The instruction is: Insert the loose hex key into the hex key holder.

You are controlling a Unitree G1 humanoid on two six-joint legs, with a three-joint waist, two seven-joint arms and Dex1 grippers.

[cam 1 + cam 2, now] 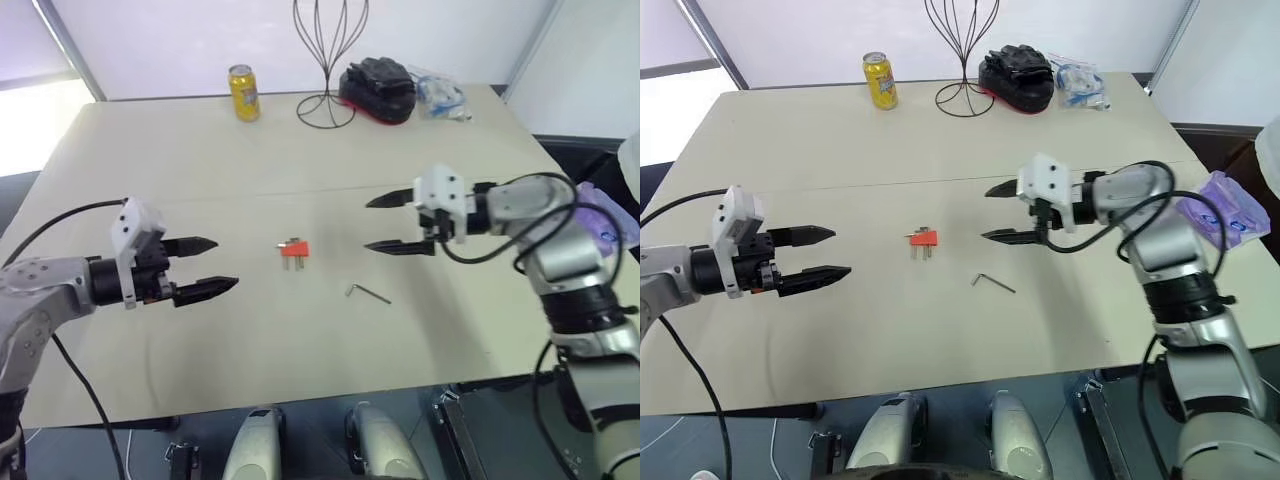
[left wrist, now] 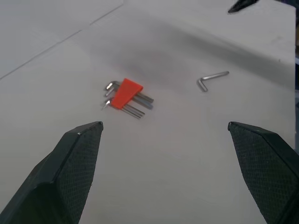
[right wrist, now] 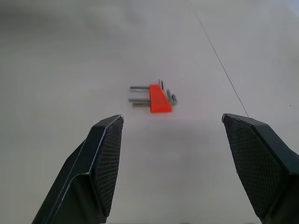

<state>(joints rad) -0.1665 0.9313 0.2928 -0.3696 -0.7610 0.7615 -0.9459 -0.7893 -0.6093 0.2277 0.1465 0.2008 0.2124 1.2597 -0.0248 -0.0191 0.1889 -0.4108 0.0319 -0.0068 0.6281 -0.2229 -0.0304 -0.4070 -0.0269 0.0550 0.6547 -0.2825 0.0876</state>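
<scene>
Left eye view: the hex key holder lies mid-table, the loose hex key flat just beside it toward the robot's right. The left gripper to the holder's left and the right gripper to its right hang with fingers spread, holding nothing. The left wrist view takes in holder and key together; the right wrist view frames the holder between its fingers.
</scene>
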